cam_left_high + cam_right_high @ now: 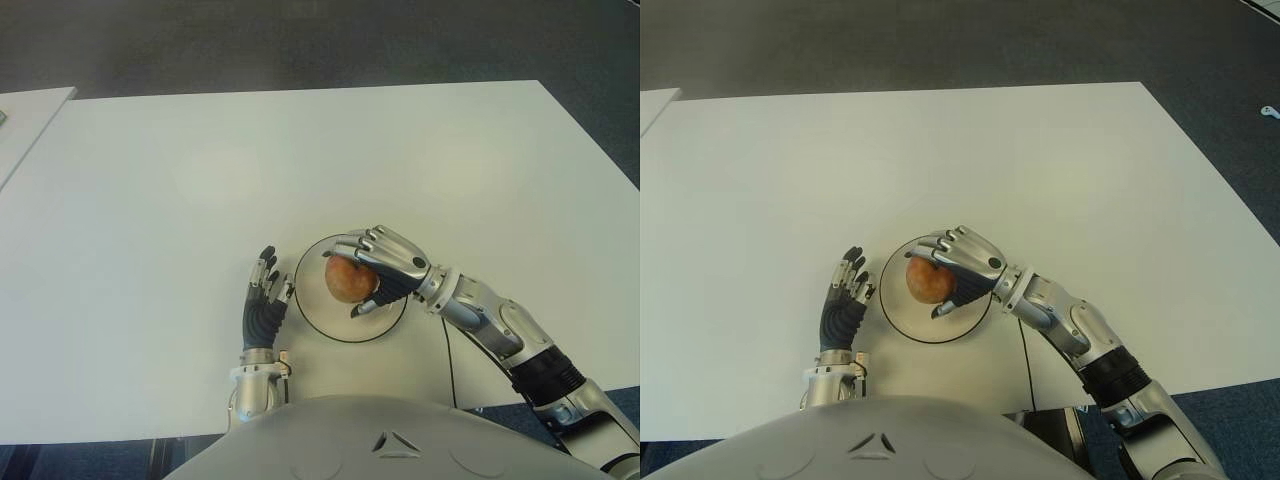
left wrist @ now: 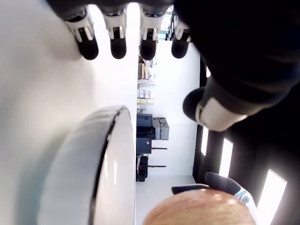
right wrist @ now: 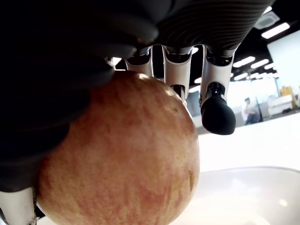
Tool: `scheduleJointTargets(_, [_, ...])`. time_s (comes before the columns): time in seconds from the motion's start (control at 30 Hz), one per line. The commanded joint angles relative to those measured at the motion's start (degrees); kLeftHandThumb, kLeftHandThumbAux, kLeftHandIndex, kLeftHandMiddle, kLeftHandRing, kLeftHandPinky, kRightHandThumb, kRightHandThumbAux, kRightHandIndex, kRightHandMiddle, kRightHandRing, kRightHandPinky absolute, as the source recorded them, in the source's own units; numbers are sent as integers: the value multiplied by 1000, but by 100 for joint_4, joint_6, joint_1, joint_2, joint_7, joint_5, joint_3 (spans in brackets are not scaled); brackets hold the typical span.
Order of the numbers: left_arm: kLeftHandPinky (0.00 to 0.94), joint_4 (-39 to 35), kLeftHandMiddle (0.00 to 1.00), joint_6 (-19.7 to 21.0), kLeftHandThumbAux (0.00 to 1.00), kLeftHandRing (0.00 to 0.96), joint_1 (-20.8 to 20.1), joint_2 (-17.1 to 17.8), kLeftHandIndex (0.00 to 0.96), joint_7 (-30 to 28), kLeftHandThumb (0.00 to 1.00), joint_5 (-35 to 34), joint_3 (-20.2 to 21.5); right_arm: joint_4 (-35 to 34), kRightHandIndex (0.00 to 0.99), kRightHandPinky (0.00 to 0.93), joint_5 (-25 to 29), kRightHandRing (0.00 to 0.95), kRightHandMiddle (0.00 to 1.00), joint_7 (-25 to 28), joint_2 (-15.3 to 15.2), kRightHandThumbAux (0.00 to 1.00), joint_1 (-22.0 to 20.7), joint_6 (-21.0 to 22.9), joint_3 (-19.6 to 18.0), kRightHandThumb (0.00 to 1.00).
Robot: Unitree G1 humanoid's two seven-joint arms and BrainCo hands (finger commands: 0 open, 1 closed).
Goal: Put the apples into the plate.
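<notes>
Right hand (image 1: 378,270) grips one apple (image 1: 346,279) over the plate (image 1: 318,318), unreleased; left hand (image 1: 265,305), fingers spread, idles beside

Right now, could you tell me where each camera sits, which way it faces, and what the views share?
Left eye: on the head, facing down at the table; shows both arms and the torso.
Right eye: beside it, same scene, slightly shifted.
Left wrist: on the left arm, looking past the open left hand at the plate.
Right wrist: on the right arm, close on the right hand gripping the apple.
Shared: all four show apple and plate.
</notes>
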Motion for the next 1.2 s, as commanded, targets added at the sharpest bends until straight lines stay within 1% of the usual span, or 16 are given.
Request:
scheduleJointTargets(0.03, [19, -35, 17, 43, 645, 5, 59, -313, 8, 84, 100, 92, -216, -139, 763, 786, 56, 821, 837, 306, -86, 845, 65, -85, -24, 202])
scheduleJointTargets(0.2, [38, -100, 22, 98, 647, 15, 84, -336, 13, 69, 111, 59, -240, -146, 750, 833, 43, 833, 843, 598, -197, 833, -8, -262, 17, 243])
scheduleJointTargets(0.37, [30, -122, 24, 167, 644, 17, 76, -347, 13, 79, 120, 71, -248, -104, 736, 842, 36, 835, 844, 827, -229, 828, -84, -359, 20, 269])
scheduleJointTargets(0.47, [20, -119, 23, 182, 645, 14, 63, -335, 9, 76, 118, 84, -243, -66, 731, 837, 35, 832, 841, 863, -207, 825, -106, -416, -2, 282])
scheduleJointTargets(0.6, [13, -125, 18, 203, 639, 8, 51, -316, 7, 67, 111, 98, -230, 34, 702, 777, 32, 789, 809, 761, -170, 794, -157, -573, -22, 257])
scheduleJointTargets(0.63, [12, -130, 18, 211, 637, 7, 52, -313, 7, 58, 108, 92, -229, 53, 679, 734, 36, 758, 784, 737, -159, 765, -162, -604, -29, 243])
scheduleJointTargets(0.67, [12, -136, 18, 224, 636, 7, 51, -309, 7, 43, 106, 76, -225, 83, 670, 718, 47, 747, 775, 709, -147, 756, -177, -649, -35, 238])
scheduleJointTargets(0.73, [12, -136, 19, 230, 637, 7, 48, -302, 9, 23, 100, 50, -220, 133, 549, 597, 49, 656, 691, 676, -133, 687, -206, -722, -46, 213])
scheduleJointTargets(0.77, [12, -122, 20, 208, 637, 7, 44, -296, 9, 19, 98, 48, -217, 156, 527, 574, 32, 638, 674, 665, -132, 676, -225, -750, -50, 208])
scheduleJointTargets(0.8, [11, -112, 21, 191, 637, 7, 41, -292, 11, 17, 96, 48, -216, 173, 474, 488, 17, 549, 584, 658, -130, 638, -237, -769, -54, 193])
scheduleJointTargets(0.83, [11, -105, 21, 180, 638, 7, 39, -289, 12, 17, 95, 50, -216, 184, 440, 432, 7, 491, 526, 654, -128, 614, -244, -783, -58, 182])
scheduleJointTargets(0.87, [11, -95, 21, 172, 638, 7, 27, -287, 12, 16, 94, 52, -213, 203, 428, 412, 2, 470, 506, 665, -127, 606, -264, -797, -61, 178])
scheduleJointTargets(0.9, [10, -78, 22, 164, 636, 6, 14, -282, 14, 12, 94, 55, -208, 224, 399, 369, 14, 419, 454, 686, -126, 583, -285, -810, -59, 171])
scheduleJointTargets(0.93, [9, -65, 21, 158, 633, 5, 5, -278, 14, 10, 96, 56, -205, 240, 373, 348, 22, 385, 418, 702, -125, 564, -300, -822, -58, 168])
scheduleJointTargets(1.03, [7, -27, 19, 145, 628, 3, -16, -272, 16, 10, 99, 65, -198, 283, 339, 326, 48, 346, 374, 723, -120, 541, -324, -855, -60, 166])
scheduleJointTargets(1.2, [8, 27, 16, 95, 636, 1, -37, -267, 18, 20, 103, 79, -187, 326, 306, 334, 92, 345, 363, 756, -109, 515, -332, -874, -58, 172])
